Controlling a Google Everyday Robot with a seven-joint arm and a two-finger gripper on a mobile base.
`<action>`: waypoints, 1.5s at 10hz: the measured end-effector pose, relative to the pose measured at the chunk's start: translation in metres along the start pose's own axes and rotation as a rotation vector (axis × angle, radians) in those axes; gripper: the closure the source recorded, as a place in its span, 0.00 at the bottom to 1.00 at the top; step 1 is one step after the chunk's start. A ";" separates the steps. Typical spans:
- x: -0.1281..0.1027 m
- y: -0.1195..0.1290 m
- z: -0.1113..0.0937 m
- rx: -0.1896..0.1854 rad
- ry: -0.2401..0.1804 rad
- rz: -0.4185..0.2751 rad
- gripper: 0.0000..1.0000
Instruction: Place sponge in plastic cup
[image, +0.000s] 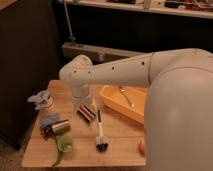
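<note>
Camera view: a wooden table with the big white robot arm reaching in from the right and bending down over the table's middle. The gripper hangs below the wrist, well above the table, just left of the orange tray and right of the sponge. Its fingers look spread apart with nothing between them, so it is not gripping anything.

The sponge, a flat grey-blue pad, lies on the left part of the table, touching or just beside a silver can lying on its side. The green plastic cup is near the front edge, just below the can and apart from the sponge. I cannot tell what is inside it.

A pale rag with a white base sits at the back left corner.

A brush with a white handle and a dark head lies between the cup and the tray, head toward the front.

A thin utensil lies in the tray.

A small orange thing shows at the front right, half hidden by the arm.
</note>
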 end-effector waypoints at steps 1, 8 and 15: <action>0.000 0.000 0.000 0.000 0.000 0.000 0.35; 0.000 0.000 0.000 -0.001 0.000 0.000 0.35; -0.029 0.031 -0.020 -0.272 -0.190 -0.569 0.35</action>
